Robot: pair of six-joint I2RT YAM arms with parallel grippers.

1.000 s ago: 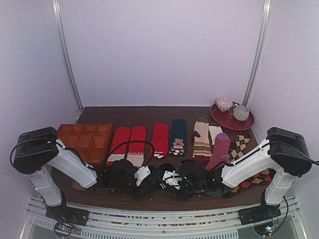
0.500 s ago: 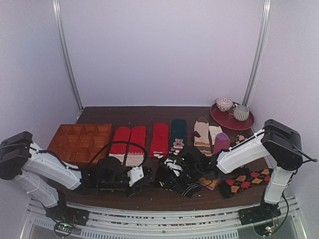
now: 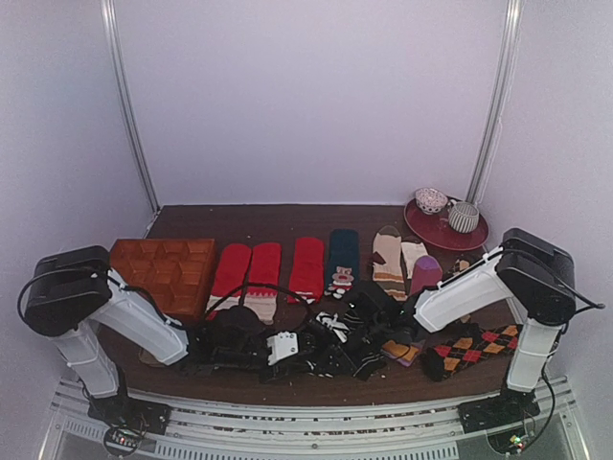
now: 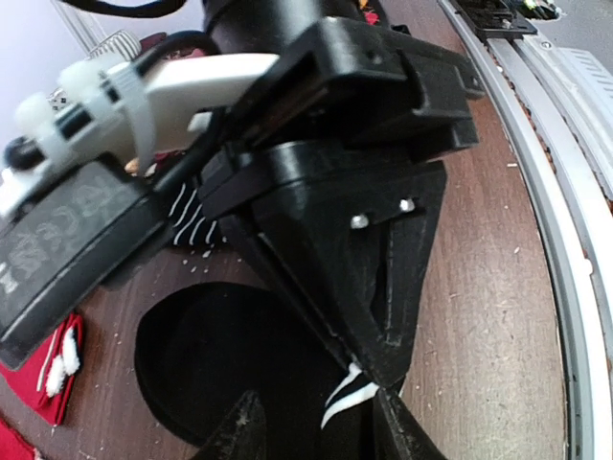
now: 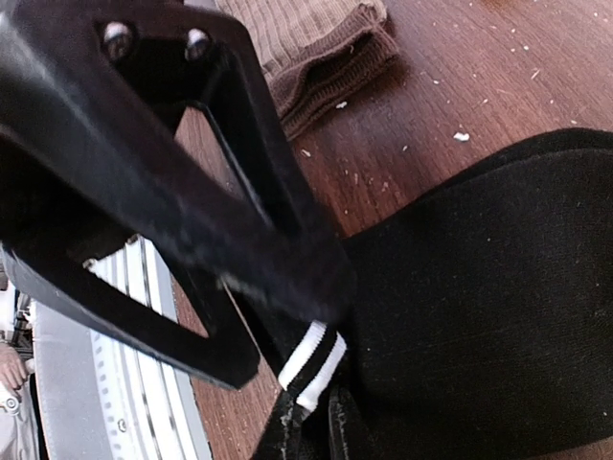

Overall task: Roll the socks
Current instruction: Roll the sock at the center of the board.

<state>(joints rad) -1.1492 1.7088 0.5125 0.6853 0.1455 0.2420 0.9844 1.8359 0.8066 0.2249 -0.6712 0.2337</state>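
Left wrist view. The left fingers [image 4: 238, 433] stand partly apart at the lower edge, with the white-banded cuff of the black sock [image 4: 211, 355] lying between them. We cannot tell whether they press on it. The right fingers [image 4: 369, 278] reach down from above and meet that same cuff just ahead of the left fingertips. The body of the black sock spreads flat on the table [image 4: 479, 287], to the left of both pairs of fingers. The striped sock [image 4: 196, 216] lies beyond them, partly hidden by the right arm. A red sock [image 4: 43, 369] lies at the far left.

Right wrist view. The right fingers are closed narrowly, pinching the banded cuff of the black sock. The left fingers cross above them, spread on either side of the cuff. The body of the sock lies to the right of both. A brown sock [image 5: 316, 43] lies well beyond the fingers.

Top view. Both pairs of fingers meet low over the near middle of the table, with the dark socks bunched beneath them. A wooden tray [image 3: 163, 264] lies beyond the left arm.
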